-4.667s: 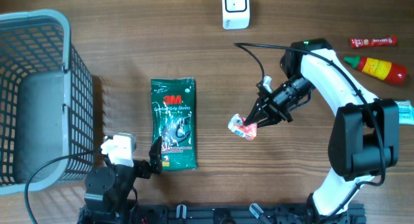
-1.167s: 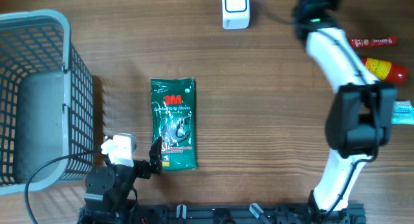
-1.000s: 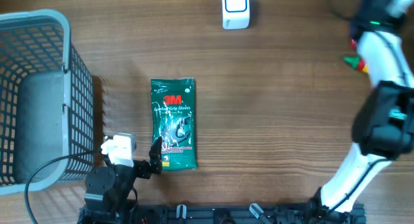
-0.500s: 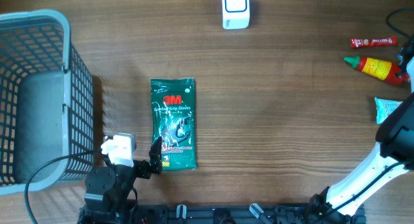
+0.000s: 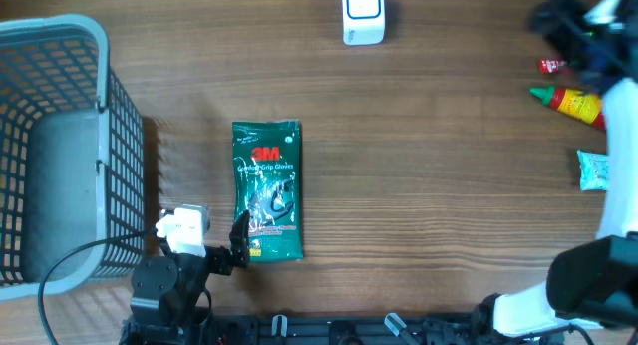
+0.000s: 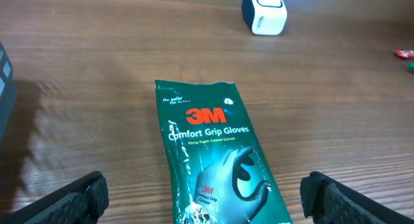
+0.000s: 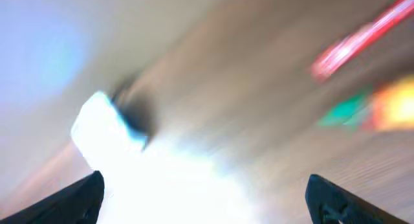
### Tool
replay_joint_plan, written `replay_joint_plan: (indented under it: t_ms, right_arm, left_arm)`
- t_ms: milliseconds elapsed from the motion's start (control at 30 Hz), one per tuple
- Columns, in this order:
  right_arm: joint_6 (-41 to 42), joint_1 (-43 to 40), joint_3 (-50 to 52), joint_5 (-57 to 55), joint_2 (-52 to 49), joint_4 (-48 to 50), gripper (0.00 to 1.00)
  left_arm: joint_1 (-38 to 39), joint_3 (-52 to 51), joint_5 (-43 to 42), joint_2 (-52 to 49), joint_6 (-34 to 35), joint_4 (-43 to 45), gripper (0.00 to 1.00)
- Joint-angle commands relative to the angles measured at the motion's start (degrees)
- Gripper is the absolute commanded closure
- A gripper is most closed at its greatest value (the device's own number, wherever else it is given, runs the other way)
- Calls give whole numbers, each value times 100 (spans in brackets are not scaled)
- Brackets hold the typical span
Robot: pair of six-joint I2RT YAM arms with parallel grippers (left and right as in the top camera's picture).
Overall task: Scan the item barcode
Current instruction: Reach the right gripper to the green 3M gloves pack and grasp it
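Your right arm has swung off the middle of the worktop (image 5: 449, 205) and now hangs, blurred with motion, over the far right corner; the small red-and-white packet has gone from the middle too. Along the left edge stands the grey wire basket (image 5: 60, 46). Your left tool (image 6: 204, 185) sits by the near edge, just right of the basket, fingers spread wide with nothing gripped. Its tips hover by the near left corner of the green 3M glove pack (image 5: 266, 190); they do not touch it. That pack lies flat, printed face up, lengthwise from near to far, left of the worktop's middle. The white scanner (image 5: 362, 14) stands at the far edge, about midway along it, well apart from the pack. Your right tool (image 7: 204, 185) is spread wide and empty: its smeared wrist view shows a dark fingertip in each lower corner with only worktop between. Beside that arm lie a red tube (image 5: 550, 65) and a red sauce bottle (image 5: 570, 103) with a green cap. Nearer you, on the right edge, lies a small teal packet (image 5: 592, 170).
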State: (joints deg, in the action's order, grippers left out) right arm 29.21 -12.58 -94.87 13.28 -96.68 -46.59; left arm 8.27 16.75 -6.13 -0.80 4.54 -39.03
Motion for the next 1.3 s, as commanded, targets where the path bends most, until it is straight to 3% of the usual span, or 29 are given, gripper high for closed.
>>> replay_joint_plan:
  t_ms: [0,100,200,300,433,633,900,1000,1133,1200,1233,1267]
  right_arm:
    - [431,957,240,1357,-107,-380,0]
    - [48,2072,662,1364,-144,-286,0]
    - [-686,3436,1429,1233,-168,603,0]
    - [-763,4507,1919,391,-363,1263,1]
    - [-761,5464,1956,153,-807,1585,0]
    - [-398,5698,1956,175,-1530,2284,0]
    - [-361,5803,1956,195,-1930,2345,0]
    - [525,5901,1956,-855,-2105,2212,1]
    - [697,5912,1875,-868,-2286,2092,2]
    - [901,5899,1875,-905,-2312,2026,23]
    - [1027,5901,1875,-905,-2312,1976,41]
    - [1099,5901,1875,-905,-2312,1928,67]
  left_arm:
    - [13,-4,-87,35,-111,33,0]
    - [13,-4,-87,35,-111,33,0]
    - [13,-4,-87,37,-111,33,0]
    - [13,-4,-87,35,-111,33,0]
    - [13,-4,-87,37,-111,33,0]
    - [13,-4,-87,35,-111,33,0]
    - [13,-4,-87,37,-111,33,0]
    - [13,-4,-87,35,-111,33,0]
    - [13,-4,-87,37,-111,33,0]
    - [13,-4,-87,37,-111,33,0]
    - [13,-4,-87,37,-111,33,0]
    - [13,-4,-87,35,-111,33,0]
